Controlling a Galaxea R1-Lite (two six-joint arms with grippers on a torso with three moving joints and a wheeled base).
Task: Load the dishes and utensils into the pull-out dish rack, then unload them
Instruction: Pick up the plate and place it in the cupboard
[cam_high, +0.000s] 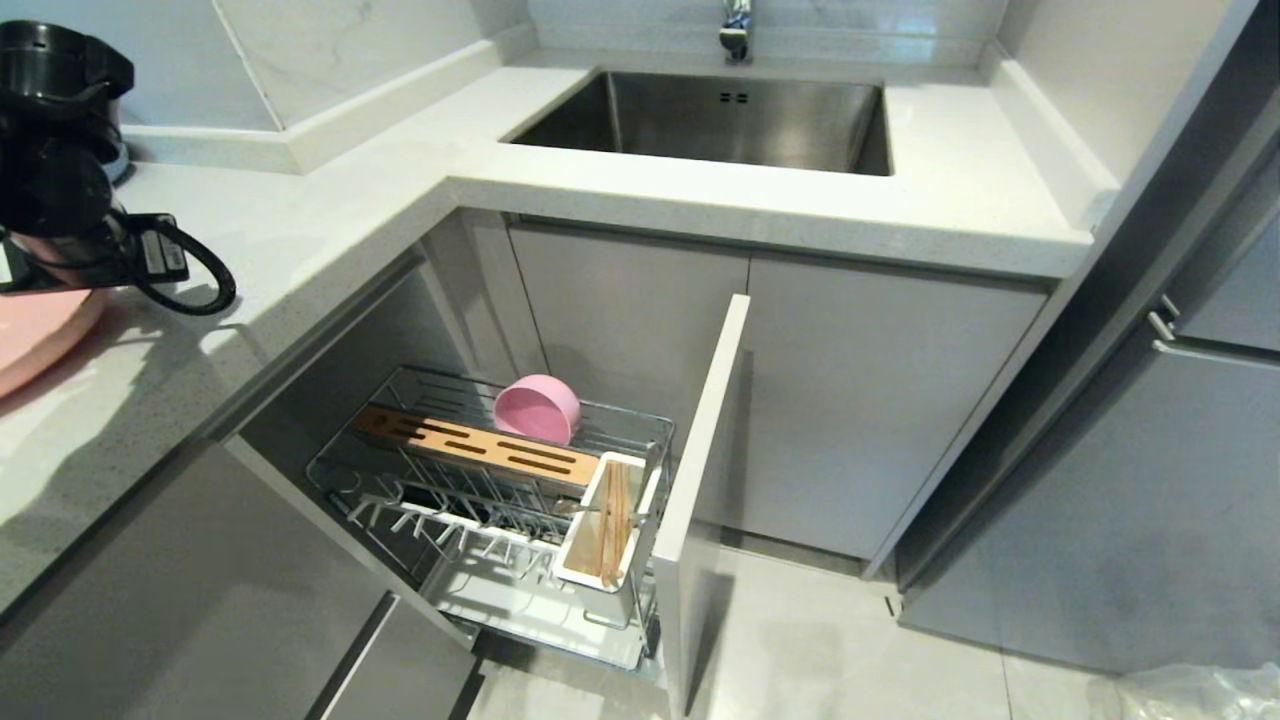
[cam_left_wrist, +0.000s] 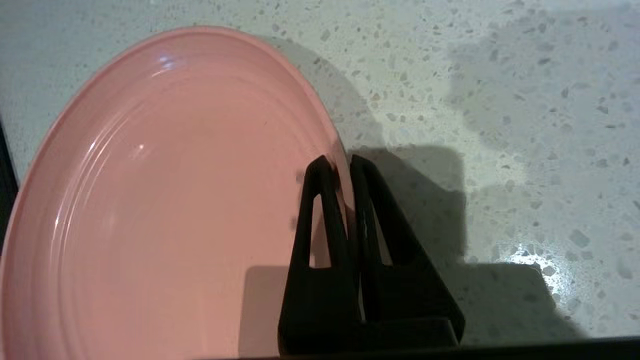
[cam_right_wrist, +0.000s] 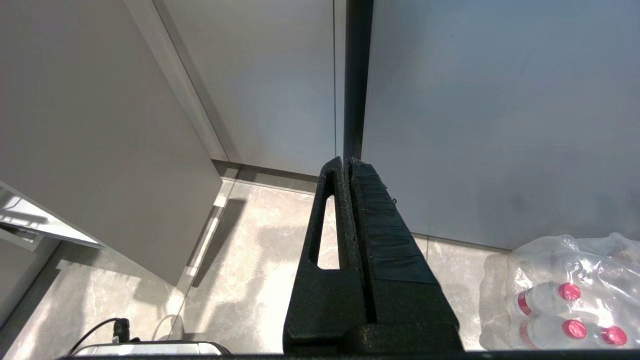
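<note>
The pull-out dish rack (cam_high: 500, 500) stands drawn out of the cabinet, with the pink bowl (cam_high: 538, 407) resting behind its slotted wooden bar (cam_high: 470, 447) and the chopsticks (cam_high: 613, 520) upright in the white utensil holder (cam_high: 600, 540). The left wrist view shows the left gripper (cam_left_wrist: 340, 167) pinched onto the rim of the pink plate (cam_left_wrist: 165, 200) on the speckled countertop (cam_left_wrist: 500, 100). The right gripper (cam_right_wrist: 346, 167) hangs above the floor, fingers pressed together, holding nothing.

A white speckled stone countertop (cam_high: 330, 215) carries a glossy pink round plate (cam_high: 35, 340) at the head view's left edge.
</note>
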